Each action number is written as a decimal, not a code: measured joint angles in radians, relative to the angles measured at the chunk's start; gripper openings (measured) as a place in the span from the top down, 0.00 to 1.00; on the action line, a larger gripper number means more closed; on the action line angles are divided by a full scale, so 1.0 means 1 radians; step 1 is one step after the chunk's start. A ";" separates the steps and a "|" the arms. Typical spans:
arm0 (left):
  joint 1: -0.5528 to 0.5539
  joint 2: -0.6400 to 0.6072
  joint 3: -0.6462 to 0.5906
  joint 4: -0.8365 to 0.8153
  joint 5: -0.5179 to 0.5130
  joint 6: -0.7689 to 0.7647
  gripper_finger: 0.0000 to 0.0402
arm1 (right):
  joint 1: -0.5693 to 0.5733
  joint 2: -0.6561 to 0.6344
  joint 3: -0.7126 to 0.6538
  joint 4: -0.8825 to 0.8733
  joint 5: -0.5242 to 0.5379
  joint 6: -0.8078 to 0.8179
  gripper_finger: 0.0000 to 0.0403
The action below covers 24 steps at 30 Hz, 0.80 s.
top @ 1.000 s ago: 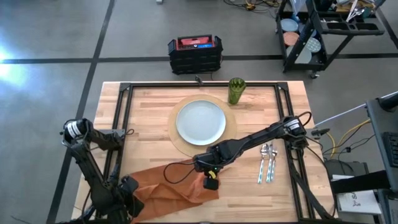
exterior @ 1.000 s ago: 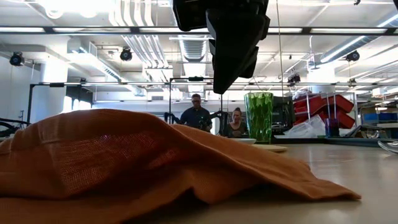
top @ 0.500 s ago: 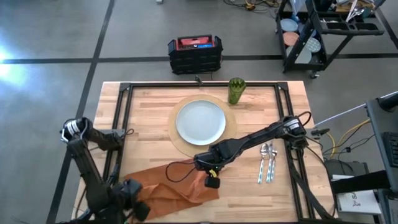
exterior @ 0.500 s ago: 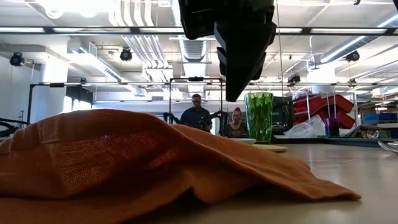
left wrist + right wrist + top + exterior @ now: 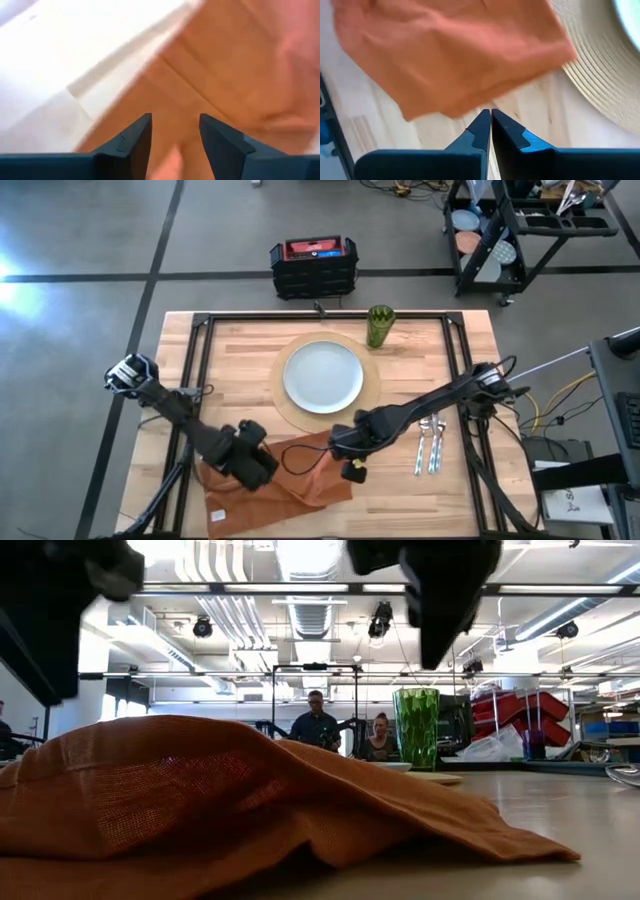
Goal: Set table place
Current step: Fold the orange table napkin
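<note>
- Right claw [image 5: 349,470] hangs over the near corner of the orange cloth napkin [image 5: 275,480], just off the placemat's edge; its fingers [image 5: 482,131] are pressed together with nothing between them.
- Left claw [image 5: 258,470] sits above the middle of the napkin, its fingers [image 5: 134,141] parted with a clear gap and empty.
- On the light-wood plank surface [image 5: 230,370], the round tan placemat [image 5: 370,395], woven in concentric ridges, carries a smaller, smooth pale blue-white plate [image 5: 322,376] with nothing on it.
- Beside the placemat's far edge stands the green translucent cup [image 5: 379,326], upright and faceted in the low view [image 5: 416,728]; whether it holds anything cannot be told.
- Crumpled and humped, the napkin lies at the near side of the surface, its coarse weave showing in the low view [image 5: 200,800].
- Silver cutlery [image 5: 430,442] lies in a close group to the right of the placemat, well apart from the napkin.
</note>
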<state>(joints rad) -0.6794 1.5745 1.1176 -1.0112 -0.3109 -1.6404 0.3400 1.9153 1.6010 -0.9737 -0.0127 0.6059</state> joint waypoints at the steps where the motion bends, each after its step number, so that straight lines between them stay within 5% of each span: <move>1: 0.024 -0.005 -0.019 0.022 0.011 0.025 0.65 | 0.005 -0.019 -0.017 -0.007 0.009 0.018 1.00; 10: 0.126 -0.056 -0.229 0.394 0.122 0.164 0.71 | 0.029 -0.179 -0.238 0.035 0.040 0.223 1.00; 17: 0.154 -0.059 -0.365 0.409 0.168 0.136 0.72 | 0.056 -0.263 -0.354 0.163 0.040 0.341 1.00; 24: 0.254 -0.084 -0.451 0.405 0.152 0.168 0.73 | 0.082 -0.218 -0.372 0.312 0.013 0.287 1.00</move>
<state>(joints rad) -0.4256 1.4905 0.6667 -0.6063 -0.1584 -1.4722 0.4217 1.6976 1.2291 -0.6618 0.0007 0.8927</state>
